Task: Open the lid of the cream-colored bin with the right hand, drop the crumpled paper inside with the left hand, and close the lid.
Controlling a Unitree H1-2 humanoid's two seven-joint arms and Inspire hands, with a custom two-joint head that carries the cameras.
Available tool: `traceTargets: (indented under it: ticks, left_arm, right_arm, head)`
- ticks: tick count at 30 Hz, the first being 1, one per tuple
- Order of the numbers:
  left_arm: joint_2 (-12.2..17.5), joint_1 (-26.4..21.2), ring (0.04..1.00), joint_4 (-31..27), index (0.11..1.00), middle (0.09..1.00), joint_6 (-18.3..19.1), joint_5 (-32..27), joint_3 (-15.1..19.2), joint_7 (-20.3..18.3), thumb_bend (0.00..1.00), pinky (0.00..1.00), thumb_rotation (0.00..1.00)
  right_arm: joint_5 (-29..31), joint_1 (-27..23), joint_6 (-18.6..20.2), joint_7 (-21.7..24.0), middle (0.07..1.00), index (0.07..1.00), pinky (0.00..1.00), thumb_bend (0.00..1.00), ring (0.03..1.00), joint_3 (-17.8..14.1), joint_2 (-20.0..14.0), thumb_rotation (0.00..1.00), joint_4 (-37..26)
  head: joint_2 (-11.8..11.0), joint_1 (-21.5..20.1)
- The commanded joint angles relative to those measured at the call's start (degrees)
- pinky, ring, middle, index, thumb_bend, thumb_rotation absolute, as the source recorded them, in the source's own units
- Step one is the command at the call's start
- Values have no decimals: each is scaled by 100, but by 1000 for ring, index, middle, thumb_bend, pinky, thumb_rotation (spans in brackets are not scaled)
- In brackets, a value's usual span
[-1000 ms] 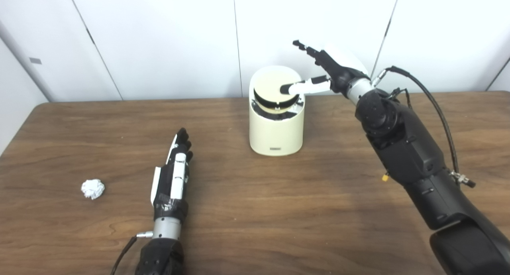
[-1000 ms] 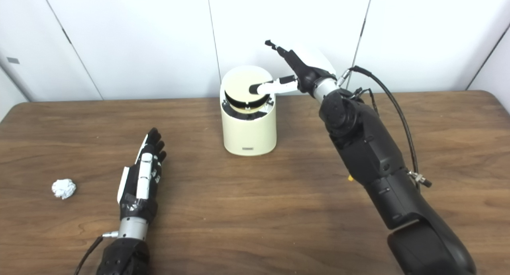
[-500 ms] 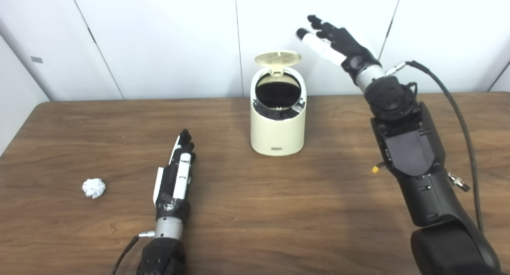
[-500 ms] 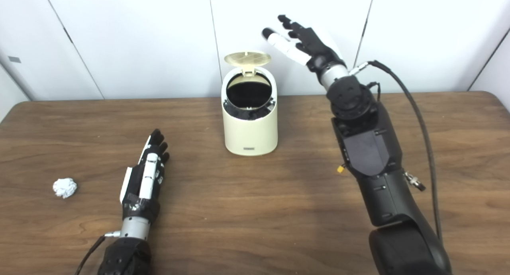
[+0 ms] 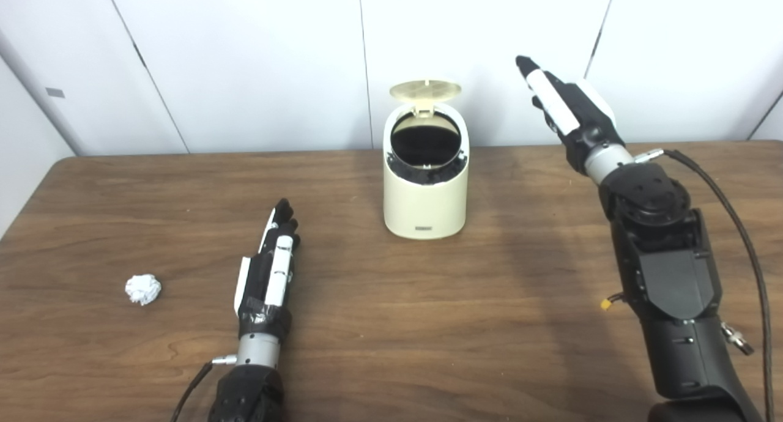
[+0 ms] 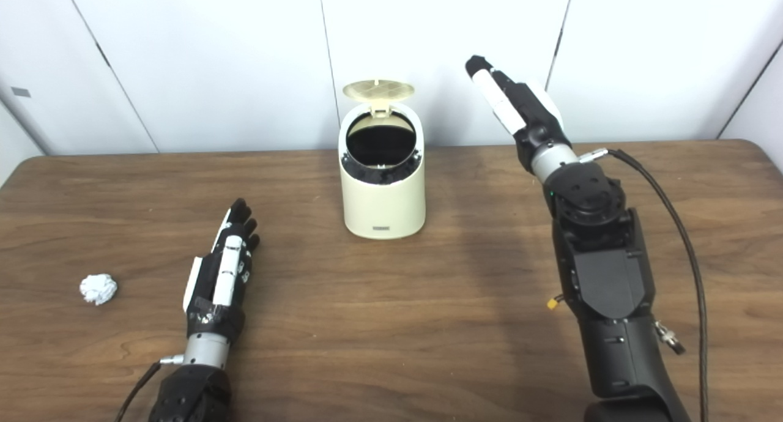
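Bin (image 5: 425, 208) is sitting w/ lid (image 5: 426, 90) up. Right hand (image 5: 566, 113) is hovering beside it, fingers straight, holding nothing. Left hand (image 5: 269, 269) is lying flat on table (image 5: 428, 312), empty, paper ball (image 5: 142, 288) well apart.

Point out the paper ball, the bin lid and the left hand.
paper ball (image 5: 143, 288), left eye view, middle of the wad
bin lid (image 5: 426, 90), left eye view, raised underside
left hand (image 5: 269, 269), left eye view, back of the hand

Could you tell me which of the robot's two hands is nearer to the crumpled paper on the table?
The left hand, lying flat on the table, is nearer the crumpled paper. The right hand is raised in the air on the far side of the open cream-colored bin.
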Motion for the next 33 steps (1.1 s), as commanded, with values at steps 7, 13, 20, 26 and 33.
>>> traceTargets:
  ticks: [7, 13, 20, 26, 33]
  left_arm:
    - [19, 92, 1000, -21, 1000, 1000, -110, -202, 73, -68, 368, 1000, 814]
    - [59, 104, 1000, -75, 1000, 1000, -45, -236, 97, -95, 388, 1000, 829]
    - [127, 96, 1000, -80, 1000, 1000, -48, -259, 105, -126, 398, 1000, 836]
    - [141, 82, 1000, -55, 998, 1000, -87, -284, 134, -98, 387, 1000, 829]
    - [120, 70, 1000, -32, 990, 998, -134, -300, 156, -78, 400, 1000, 836]
  right_arm:
    - [517, 408, -348, -170, 979, 941, 1000, 554, 988, -312, -15, 919, -439]
    - [1057, 859, -820, -307, 985, 946, 1000, 586, 990, -664, 114, 939, -378]
    - [1318, 1417, -1224, -345, 999, 960, 1000, 603, 1000, -762, 107, 978, -327]
    - [1607, 1647, -1409, -466, 1000, 971, 1000, 558, 1000, -827, 335, 1000, -316]
    - [1640, 1809, -2056, -465, 1000, 983, 1000, 600, 1000, -729, 448, 997, 0]
  head:
    - [50, -64]
    - [75, -114]
    - [85, -179]
    - [97, -174]
    - [101, -136]
